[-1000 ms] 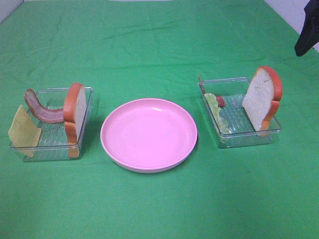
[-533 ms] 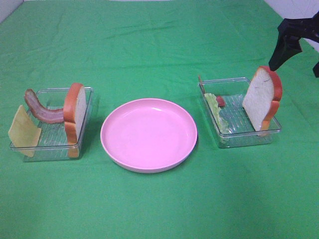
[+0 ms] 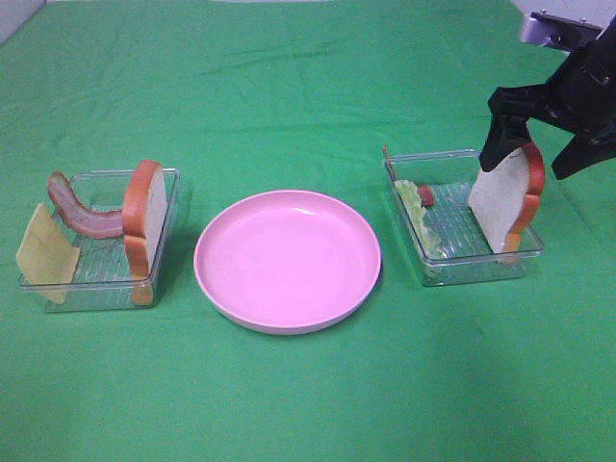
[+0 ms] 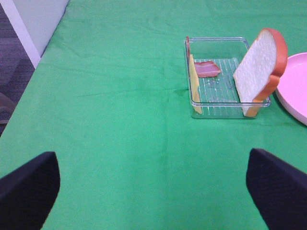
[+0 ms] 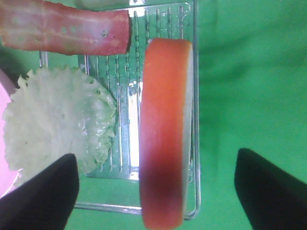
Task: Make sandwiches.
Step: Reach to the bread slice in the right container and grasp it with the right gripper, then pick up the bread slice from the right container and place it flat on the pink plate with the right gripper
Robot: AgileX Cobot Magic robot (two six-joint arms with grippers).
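Observation:
The sandwich pieces lie apart in two clear trays. In the right tray (image 3: 462,274) a bread slice (image 3: 500,197) stands on edge beside lettuce (image 3: 420,217) and a bacon strip (image 3: 424,195). My right gripper (image 3: 528,162) hangs open over that slice's top, one finger on each side, not touching it. Its wrist view shows the crust (image 5: 163,120) between the fingers, with the lettuce (image 5: 57,124) and bacon (image 5: 67,31) alongside. The left tray (image 3: 96,289) holds another upright bread slice (image 3: 144,217), bacon (image 3: 82,214) and cheese (image 3: 45,252). My left gripper (image 4: 153,191) is open, well back from that tray (image 4: 218,103).
A round pink plate (image 3: 287,260) sits empty between the two trays on the green cloth. In the left wrist view the cloth's edge and the floor (image 4: 19,57) show on one side.
My right arm has come in from the far right edge and dropped over the bread slice in the right tray. Trays, plate and food have not moved.

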